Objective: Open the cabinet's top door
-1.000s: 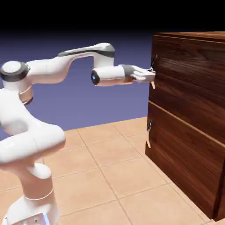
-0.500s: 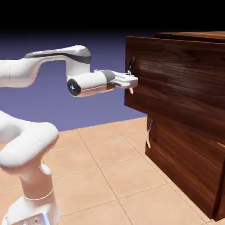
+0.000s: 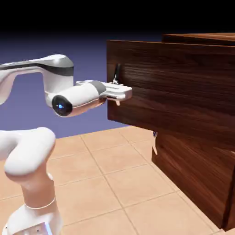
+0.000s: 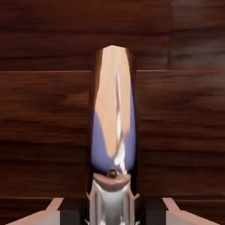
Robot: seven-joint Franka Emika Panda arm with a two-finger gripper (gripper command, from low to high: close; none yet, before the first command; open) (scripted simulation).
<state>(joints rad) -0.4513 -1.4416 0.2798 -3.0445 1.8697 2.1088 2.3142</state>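
The top door stands pulled well out from the cabinet, its dark wood-grain front jutting toward the exterior view's left, far past the lower panel, which sits flush below with its own small handle at its left edge. Right at the top door's left edge is the handle, and there's the tool, level, fingers pressed in on that handle, nearly fully closed around it. The hand view confirms it: the shiny handle fills the middle, reflecting tan and violet, rising from between the two grey finger tips at the bottom edge, with dark wood grain all around. The tool is clamped on the handle, no gap visible at either side. Behind it the white arm bends back to the exterior view's left, its elbow low over the tan-tiled floor, the base at the lower left corner, the violet backdrop beyond.
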